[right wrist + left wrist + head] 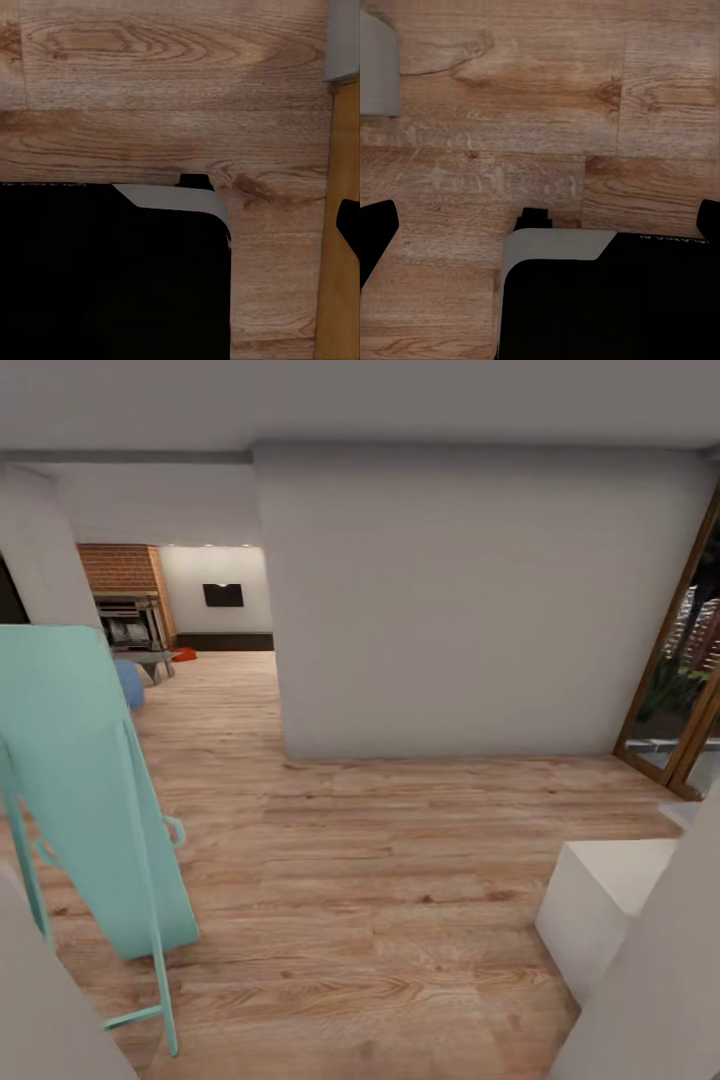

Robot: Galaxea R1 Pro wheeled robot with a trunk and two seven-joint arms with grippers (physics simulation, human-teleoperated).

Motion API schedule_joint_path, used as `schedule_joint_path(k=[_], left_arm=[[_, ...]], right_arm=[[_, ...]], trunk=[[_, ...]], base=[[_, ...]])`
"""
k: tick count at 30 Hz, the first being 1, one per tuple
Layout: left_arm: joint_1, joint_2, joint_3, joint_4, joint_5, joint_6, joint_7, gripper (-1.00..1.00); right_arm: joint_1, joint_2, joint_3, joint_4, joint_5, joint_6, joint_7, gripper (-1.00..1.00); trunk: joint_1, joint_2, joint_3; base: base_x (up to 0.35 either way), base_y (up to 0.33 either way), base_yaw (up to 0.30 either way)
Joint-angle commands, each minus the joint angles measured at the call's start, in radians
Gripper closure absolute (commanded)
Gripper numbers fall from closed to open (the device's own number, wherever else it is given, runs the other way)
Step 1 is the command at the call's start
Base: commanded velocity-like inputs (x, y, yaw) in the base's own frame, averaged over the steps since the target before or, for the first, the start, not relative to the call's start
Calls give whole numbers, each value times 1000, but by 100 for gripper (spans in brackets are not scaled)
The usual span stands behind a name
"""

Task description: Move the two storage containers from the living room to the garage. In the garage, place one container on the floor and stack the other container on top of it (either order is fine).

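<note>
Far down the hall, the living room (190,610) shows through an opening, with a brick fireplace (125,575) and a black wall screen (222,595). A small orange-red storage container (183,654) lies on its wood floor beside a grey bench, partly hidden. The garage and its floor are out of view. My left gripper (542,225) hangs open over light wood planks, with a black fingertip (376,229) at each side edge and nothing between them. My right gripper (184,229) also looks open and empty; one fingertip (349,225) shows at the edge.
A teal folding board (90,780) leans at the left. A white wall block (470,600) stands ahead, and white boxes (600,910) stand at the right. A glass door (680,690) is at far right. My black and grey base (607,300) is below both wrists.
</note>
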Motion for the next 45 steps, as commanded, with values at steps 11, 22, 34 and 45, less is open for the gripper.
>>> schedule_joint_path(k=[11,22,34,45], left_arm=[[0,0,1,-2,5,5,3,-100],[0,-2,2,-1,13,5,3,-100],[58,-18,7,10,18,-2,0,-100],[77,-7,7,11,21,-49,0,-100]], right_arm=[[-1,1,8,3,-10,-5,-1,-100],[-1,1,8,3,-10,-5,-1,-100],[-1,1,8,3,-8,-5,0,-100],[-2,0,8,3,-12,-5,1,-100]], trunk=[[1,-2,-2],[1,-2,-2],[1,-2,-2],[1,-2,-2]], base=[[322,0,0],[322,0,0],[323,0,0],[323,0,0]])
